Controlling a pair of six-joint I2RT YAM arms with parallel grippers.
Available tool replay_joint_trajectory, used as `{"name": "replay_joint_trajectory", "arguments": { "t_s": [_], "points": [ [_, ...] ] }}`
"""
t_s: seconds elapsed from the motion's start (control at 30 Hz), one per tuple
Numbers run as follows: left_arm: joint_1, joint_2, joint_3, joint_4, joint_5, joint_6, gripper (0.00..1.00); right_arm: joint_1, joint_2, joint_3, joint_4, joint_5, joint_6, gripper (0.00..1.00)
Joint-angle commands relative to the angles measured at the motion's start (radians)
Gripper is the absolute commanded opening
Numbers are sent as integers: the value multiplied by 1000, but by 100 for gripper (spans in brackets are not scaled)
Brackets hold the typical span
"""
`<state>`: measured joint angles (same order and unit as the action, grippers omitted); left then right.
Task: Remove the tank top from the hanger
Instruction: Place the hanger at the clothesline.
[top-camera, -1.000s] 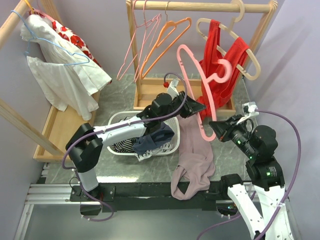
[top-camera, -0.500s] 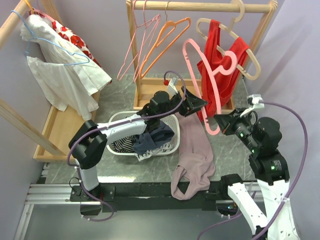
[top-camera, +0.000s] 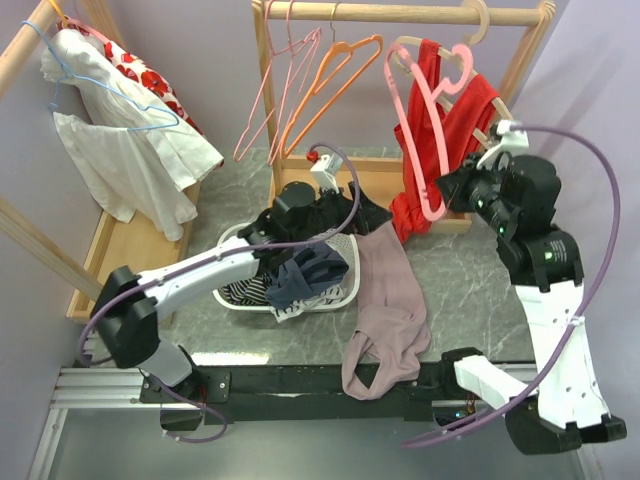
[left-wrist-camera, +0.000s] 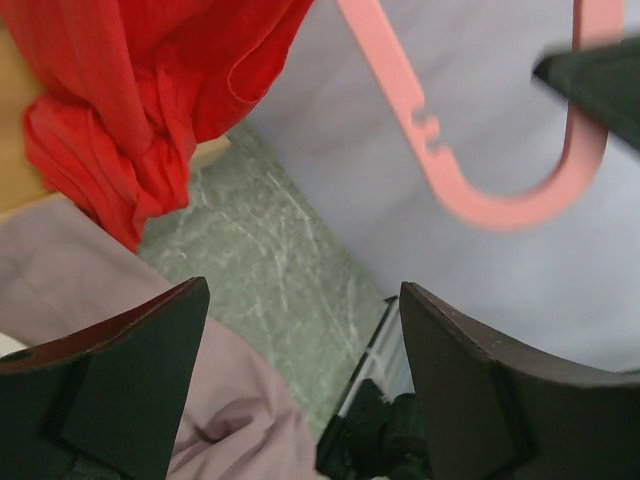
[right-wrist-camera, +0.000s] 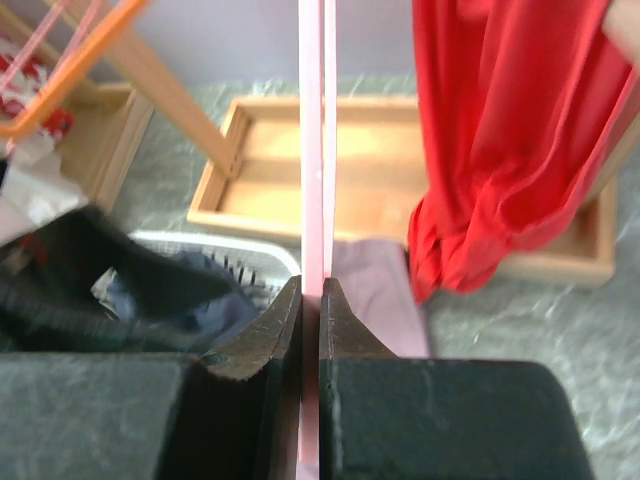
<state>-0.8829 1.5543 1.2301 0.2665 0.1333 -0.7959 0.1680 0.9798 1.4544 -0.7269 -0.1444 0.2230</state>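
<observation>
1. Comparing with a second ago, the left gripper (left-wrist-camera: 300, 390) has gone from nearly closed to fingers wide apart and has drawn back over the laundry basket (top-camera: 228, 240). The right gripper (right-wrist-camera: 310, 300), still clamped on the pink hanger (right-wrist-camera: 312, 140), has lifted it high against the red garment (top-camera: 450, 130).
2. The mauve tank top (top-camera: 385, 300) is off the hanger and lies on the marble table (top-camera: 470, 290). Its upper end touches the basket's right rim, and its lower end reaches the table's near edge. Bare marble stays open on its right.
3. Its long axis runs from the basket toward the near edge, with the strap loops nearest the arms' bases. The hanger stands steep, hook uppermost by the wooden rail (top-camera: 400, 12).
</observation>
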Motion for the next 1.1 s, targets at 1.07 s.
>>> {"name": "replay_joint_trajectory", "arguments": {
  "t_s": [1.07],
  "points": [
    [-10,-155,-11,-139,-27,310,90,159,554,595,-66,215,-122,0]
  ]
}}
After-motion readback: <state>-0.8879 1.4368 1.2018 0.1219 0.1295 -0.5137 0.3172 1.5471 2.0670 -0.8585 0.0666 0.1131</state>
